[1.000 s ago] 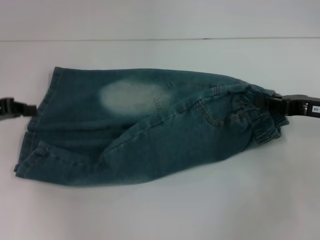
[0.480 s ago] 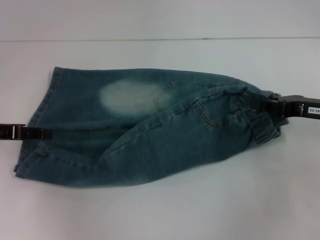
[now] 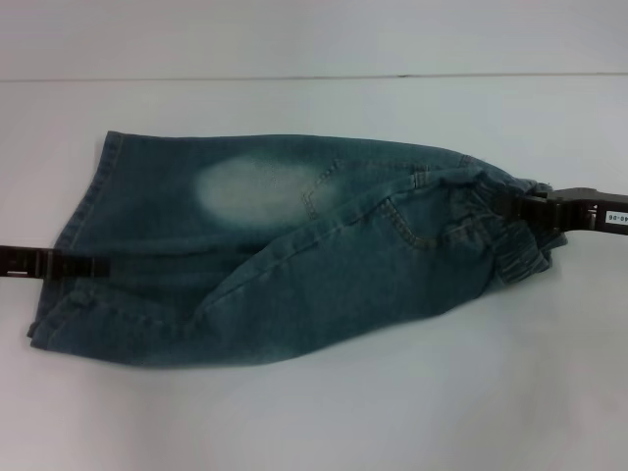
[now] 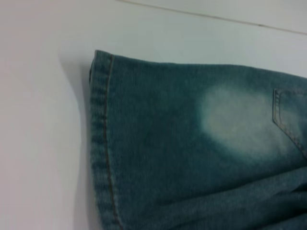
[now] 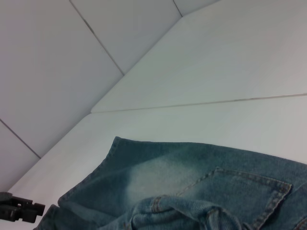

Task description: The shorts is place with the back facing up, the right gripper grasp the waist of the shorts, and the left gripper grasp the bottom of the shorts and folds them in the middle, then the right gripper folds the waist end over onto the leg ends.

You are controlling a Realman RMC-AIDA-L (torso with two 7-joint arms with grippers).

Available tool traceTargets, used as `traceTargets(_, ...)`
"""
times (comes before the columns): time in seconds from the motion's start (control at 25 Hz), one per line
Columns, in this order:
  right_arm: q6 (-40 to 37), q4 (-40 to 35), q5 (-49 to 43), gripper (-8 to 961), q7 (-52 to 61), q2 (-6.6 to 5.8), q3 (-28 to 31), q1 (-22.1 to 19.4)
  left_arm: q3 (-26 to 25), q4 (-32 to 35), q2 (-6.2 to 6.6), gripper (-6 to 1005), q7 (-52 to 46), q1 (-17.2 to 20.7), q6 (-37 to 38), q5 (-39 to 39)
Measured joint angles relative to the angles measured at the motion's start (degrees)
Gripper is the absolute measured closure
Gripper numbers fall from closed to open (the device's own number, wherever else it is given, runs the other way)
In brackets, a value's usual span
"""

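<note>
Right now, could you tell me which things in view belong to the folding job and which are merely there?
Belongs to the job:
- the shorts, folded lengthwise
- the waist
- the leg ends
- right gripper at the waist
- left gripper at the leg ends

Merely there:
- white table
- wall

the left end effector (image 3: 86,264) has its open tips above the bottom of the shorts (image 3: 64,285), and its body is cut by the edge. the right end effector (image 3: 520,208) sinks into the waist (image 3: 510,231), so its grip can't be judged.
</note>
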Motion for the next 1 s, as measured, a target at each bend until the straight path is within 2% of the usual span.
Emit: traceTargets(1.0,0.88,0.0,0.25,909,-0.69,0.04,-0.7,0.15,0.4,0.03,-0.87,390,1.23,0.84,-2.35,1.16)
